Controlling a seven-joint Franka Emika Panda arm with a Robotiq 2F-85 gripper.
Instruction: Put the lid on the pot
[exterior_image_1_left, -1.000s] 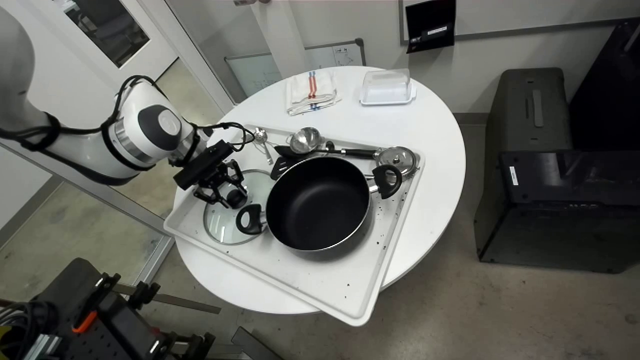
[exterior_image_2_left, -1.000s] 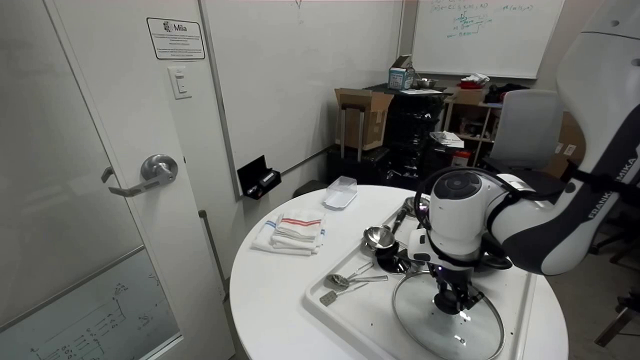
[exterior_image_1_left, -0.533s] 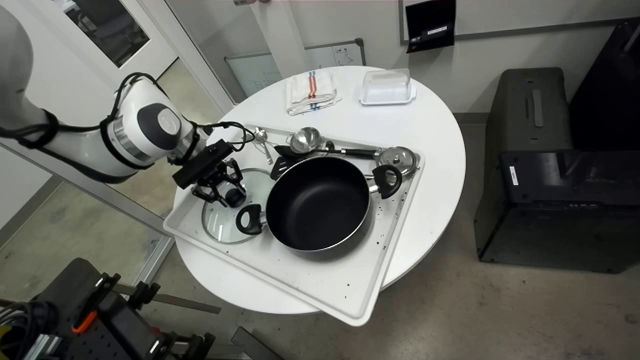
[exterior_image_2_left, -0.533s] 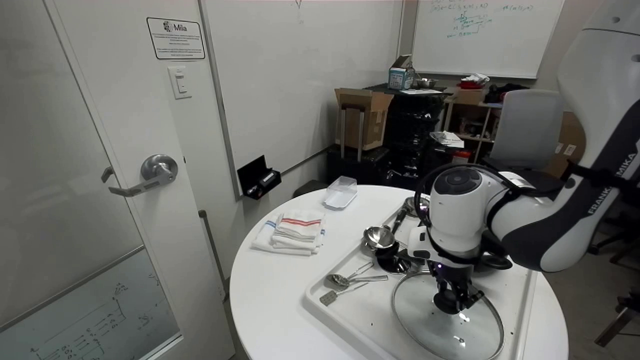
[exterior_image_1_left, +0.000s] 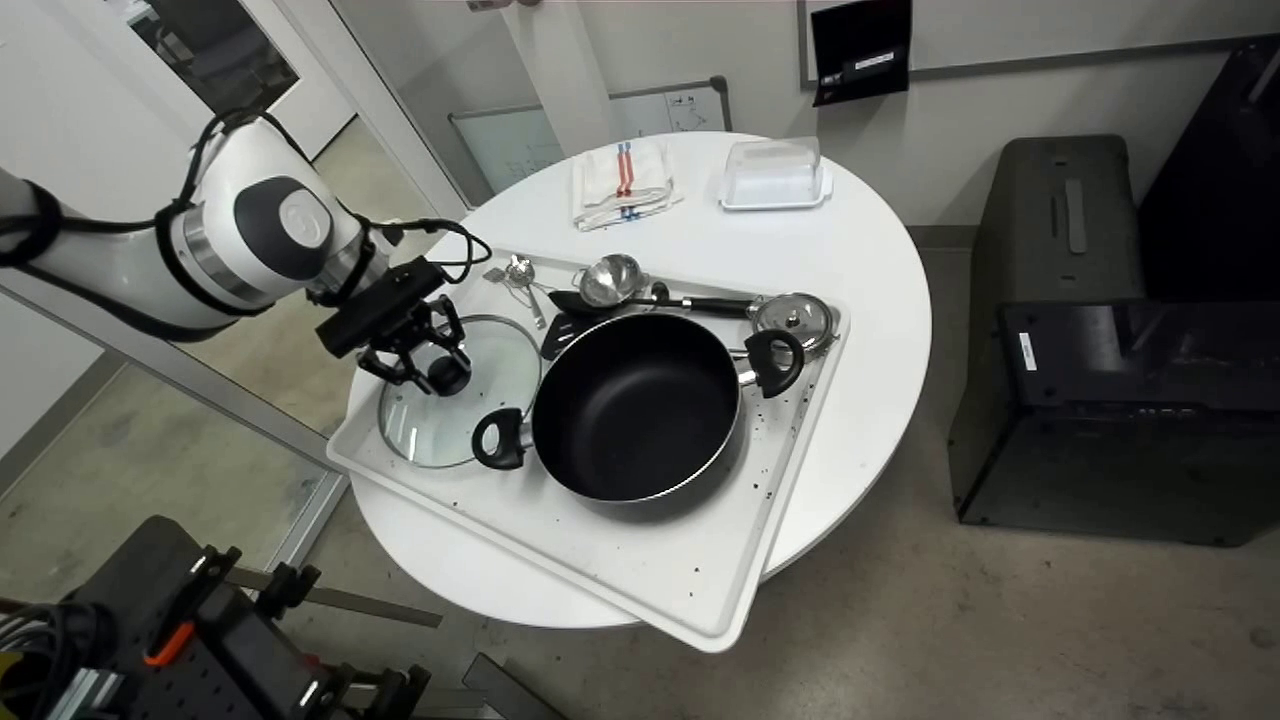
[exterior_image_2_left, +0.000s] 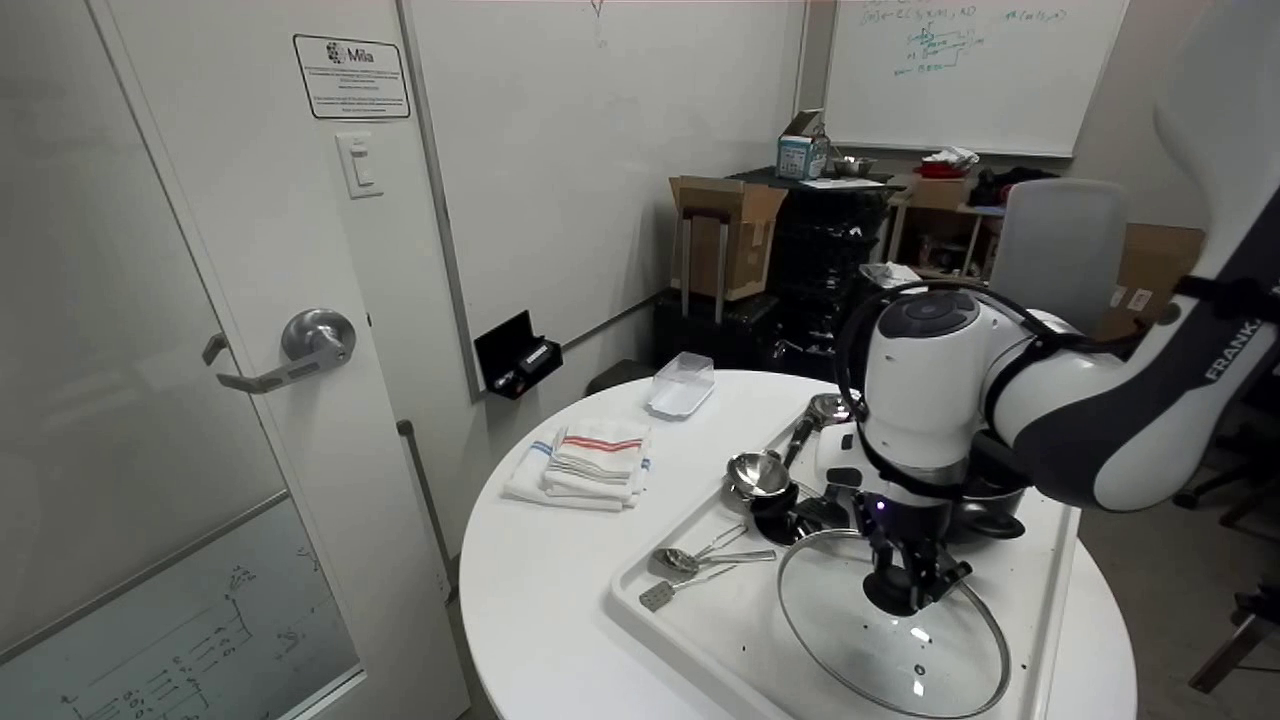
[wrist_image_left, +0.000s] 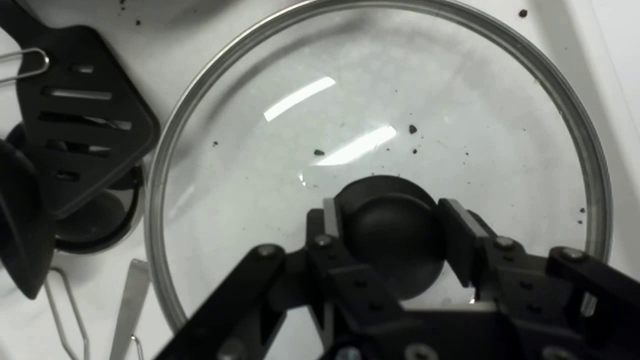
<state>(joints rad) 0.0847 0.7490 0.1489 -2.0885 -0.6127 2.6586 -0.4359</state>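
The lid (exterior_image_1_left: 503, 372) is a clear glass disc with a metal rim and a dark knob. It also shows in an exterior view (exterior_image_2_left: 850, 640) and fills much of the wrist view (wrist_image_left: 250, 170). My gripper (exterior_image_1_left: 447, 373) is shut on its knob, with a pad on each side of it in the wrist view (wrist_image_left: 390, 235). The lid appears slightly raised over the tray, left of the pot; the gap below is hard to judge. The black pot (exterior_image_1_left: 640, 410) stands uncovered on the tray, its near handle (exterior_image_1_left: 500, 438) close to the lid's rim. The arm mostly hides the pot (exterior_image_2_left: 990, 520) in an exterior view.
The white tray (exterior_image_1_left: 600, 585) lies on a round white table (exterior_image_1_left: 880, 300). A black slotted spatula (wrist_image_left: 85, 115), a ladle, a small metal strainer (exterior_image_1_left: 611, 281) and metal utensils lie beside the lid and pot. Folded towels (exterior_image_1_left: 625, 185) and a clear-lidded dish (exterior_image_1_left: 775, 175) stand farther back.
The gripper and lid have moved together, up and to the left, away from the pot in an exterior view. The lid's rim still shows partly behind the pot's handle. The pot has not moved.
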